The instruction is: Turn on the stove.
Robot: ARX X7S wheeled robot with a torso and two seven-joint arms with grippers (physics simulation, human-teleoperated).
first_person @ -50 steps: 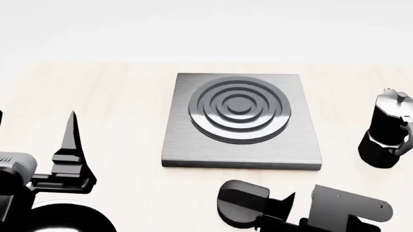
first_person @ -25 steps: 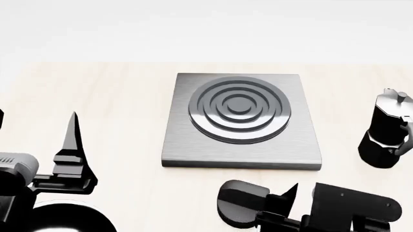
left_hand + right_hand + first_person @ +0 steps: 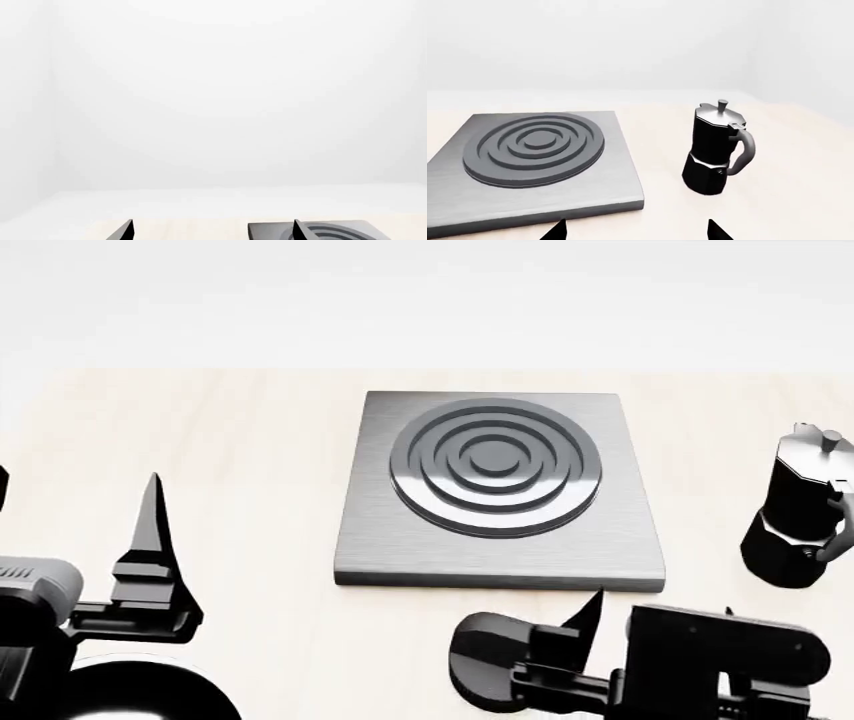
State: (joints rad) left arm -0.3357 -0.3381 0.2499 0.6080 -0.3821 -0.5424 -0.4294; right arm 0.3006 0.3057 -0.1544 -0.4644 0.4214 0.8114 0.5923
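Note:
The stove [image 3: 497, 490] is a flat grey slab with a ringed round burner [image 3: 494, 462], lying mid-table. In front of its near edge sits a black rounded knob [image 3: 487, 655], partly hidden behind my right arm. One right finger [image 3: 587, 608] points up just short of the slab's front edge. In the right wrist view my right gripper [image 3: 635, 231] is open and empty, with the stove [image 3: 540, 150] ahead of it. My left gripper [image 3: 213, 233] is open too, low at the table's left, and the stove [image 3: 267, 231] shows by one fingertip.
A black moka pot [image 3: 801, 510] stands upright to the right of the stove; it also shows in the right wrist view as the moka pot [image 3: 715, 150]. A black frying pan [image 3: 134, 695] lies under my left arm at the near left. The light wooden table [image 3: 240, 440] ends at a white wall behind.
My right gripper has moved forward toward the stove's front edge, its finger now reaching close to the slab. The left gripper has barely shifted. Stove and moka pot have not moved.

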